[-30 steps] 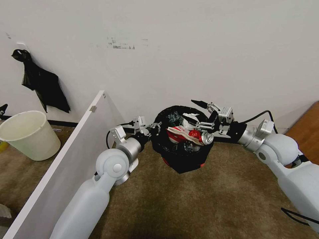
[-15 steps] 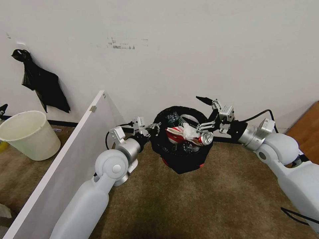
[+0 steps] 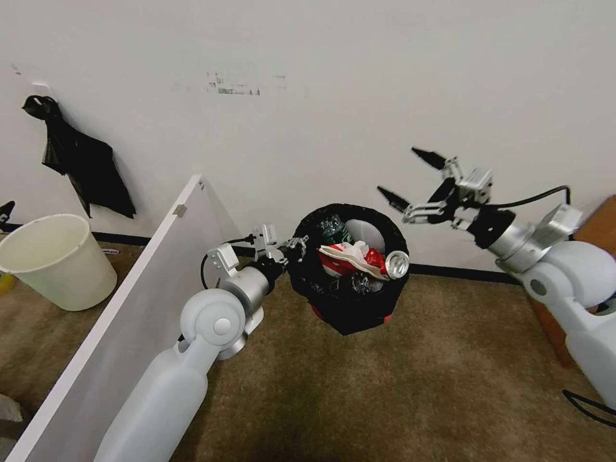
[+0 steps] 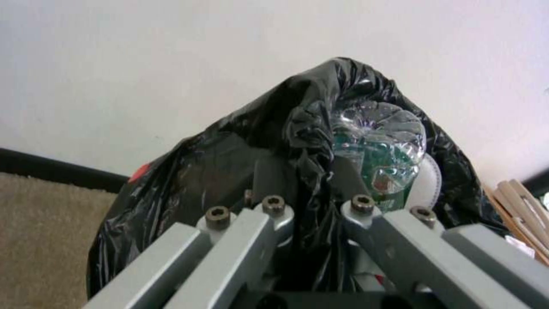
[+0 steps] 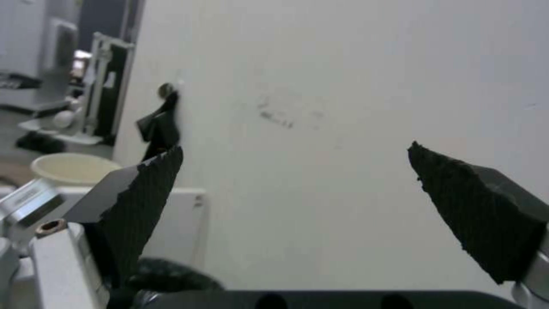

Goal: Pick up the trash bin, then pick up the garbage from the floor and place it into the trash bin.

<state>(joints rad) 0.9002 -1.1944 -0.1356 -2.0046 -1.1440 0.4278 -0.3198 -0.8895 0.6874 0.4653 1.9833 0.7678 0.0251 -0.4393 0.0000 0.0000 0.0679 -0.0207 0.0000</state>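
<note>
Our left pincer (image 3: 296, 247) is clamped on the rim of the trash bin (image 3: 350, 273), held clear of the floor (image 3: 410, 385). Our right pincer (image 3: 410, 179), spread wide and empty, hangs above the bin's right side.

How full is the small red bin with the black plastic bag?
Full: the small red bin with the black plastic bag has litter heaped to its rim.

No text can be read; the bottle's green label (image 4: 384, 171) is illegible.
</note>
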